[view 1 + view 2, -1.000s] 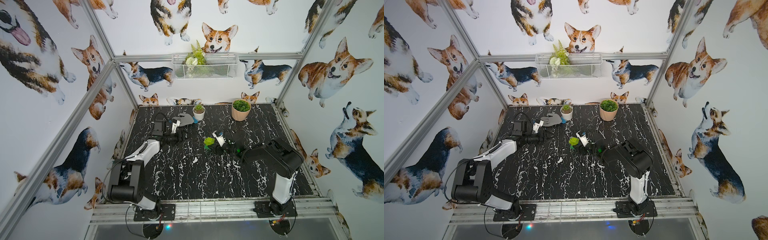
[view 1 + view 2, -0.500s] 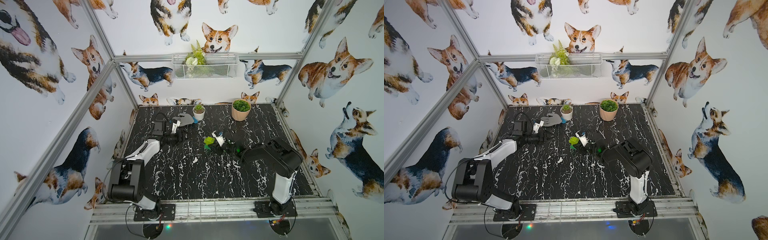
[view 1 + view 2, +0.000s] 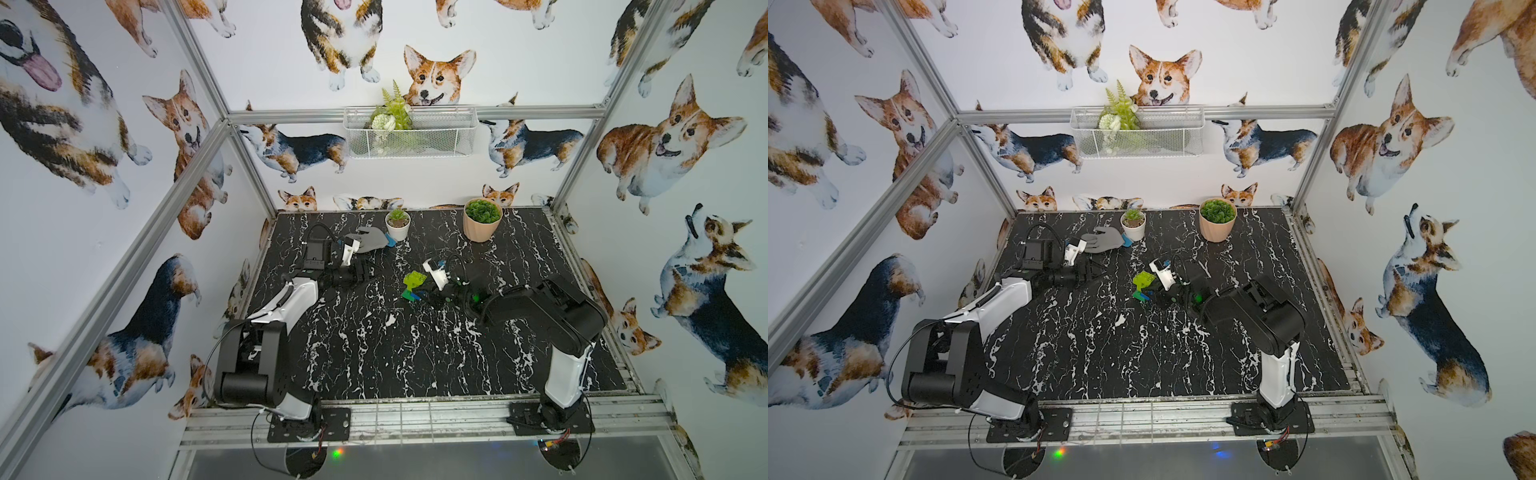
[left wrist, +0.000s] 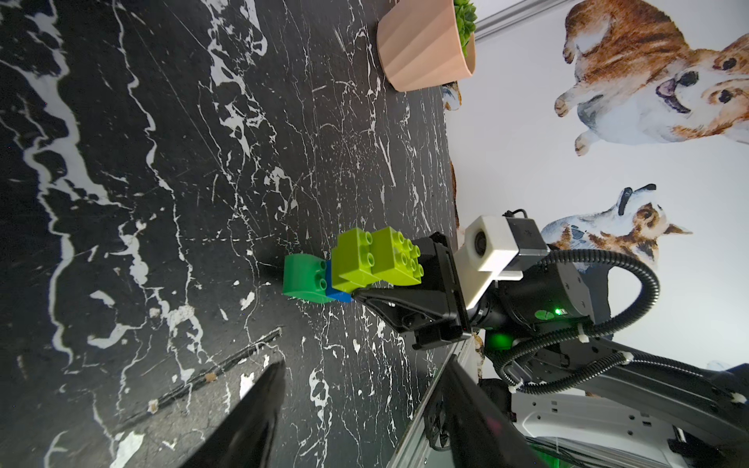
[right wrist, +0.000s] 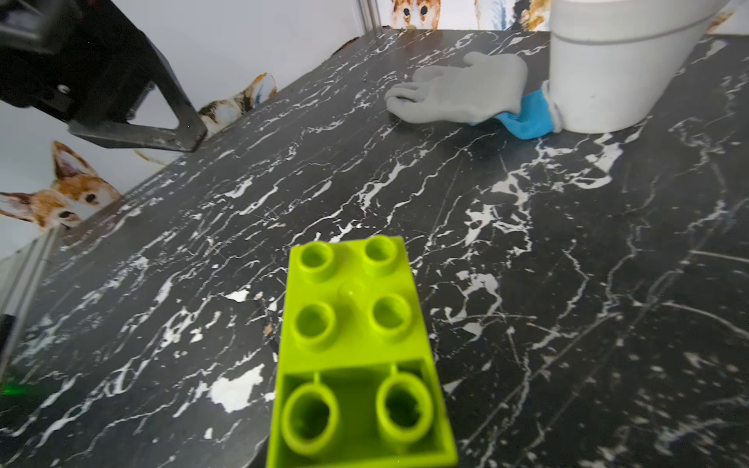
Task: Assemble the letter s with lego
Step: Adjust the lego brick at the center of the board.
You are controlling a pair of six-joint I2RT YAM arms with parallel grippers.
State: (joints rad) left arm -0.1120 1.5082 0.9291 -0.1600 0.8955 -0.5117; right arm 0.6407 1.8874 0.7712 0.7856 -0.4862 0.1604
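- Gripping lego [image 4: 364, 263] by lime end in clenched right jaws, on bench [image 4: 162, 202], robot-side of peach pot [image 4: 421, 44], well apart.
- With left jaws released, empty.
- Likely light, stiff, slick; safest pinching flat sides, not studs.

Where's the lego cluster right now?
In both top views the lego cluster is mid-table, gripped by the right gripper, on the robot's side of the peach pot.

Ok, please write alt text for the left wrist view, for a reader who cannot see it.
The right gripper grips a lego cluster of lime-green, blue and dark green bricks on a black marble table. A peach pot stands beyond.
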